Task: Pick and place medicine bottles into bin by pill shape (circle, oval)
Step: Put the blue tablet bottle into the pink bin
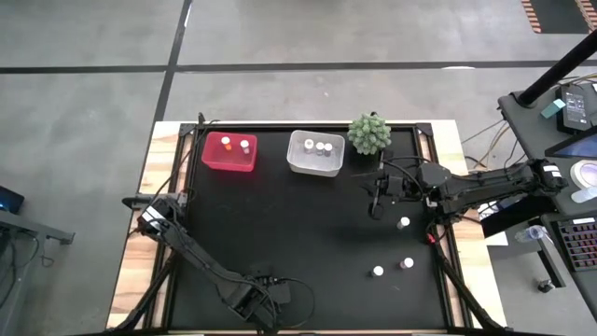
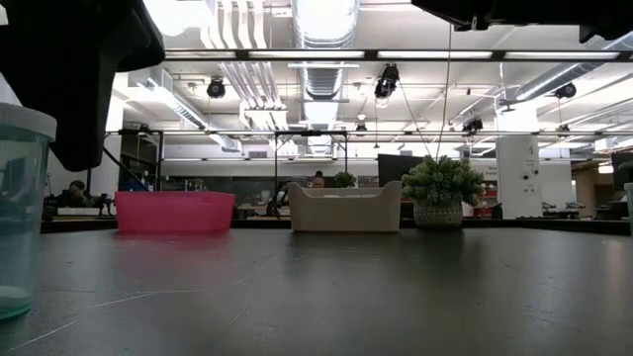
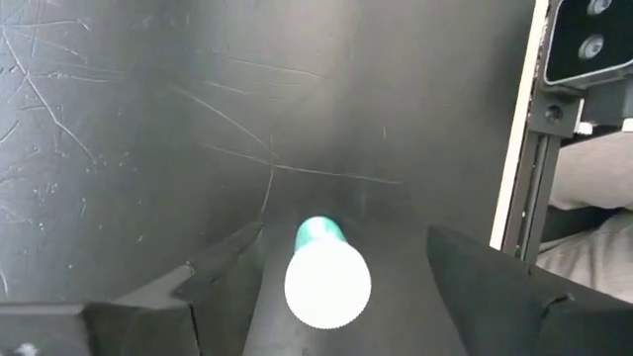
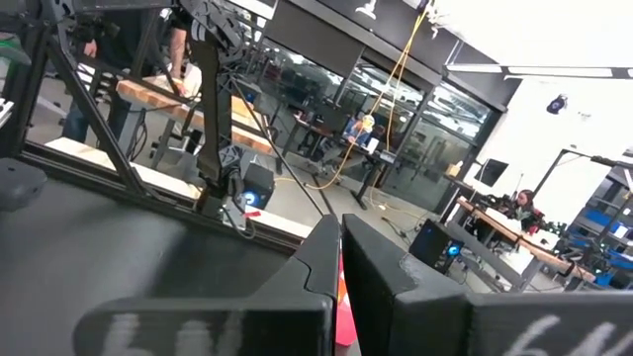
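Observation:
A small bottle with a round white cap [image 3: 327, 285] and teal body stands upright on the black table near its front edge. It also shows in the low view [image 2: 18, 213]. My left gripper [image 3: 344, 237] is open above it, one finger on each side, apart from it. In the high view my left gripper [image 1: 264, 313] hides this bottle. My right gripper [image 1: 375, 207] is shut, held level near the white bin [image 1: 315, 166]. Its fingers [image 4: 321, 252] show a thin red-orange sliver in their gap; what it is I cannot tell. Three white-capped bottles [image 1: 404, 222] [image 1: 407, 263] [image 1: 377, 272] stand on the table's right part.
A red bin [image 1: 229, 163] at the far left-centre holds two bottles [image 1: 226, 142]. The white bin holds three bottles [image 1: 320, 147]. A green spiky plant [image 1: 370, 133] stands to the right of the white bin. The black tabletop [image 1: 298, 233] lies bare in the middle.

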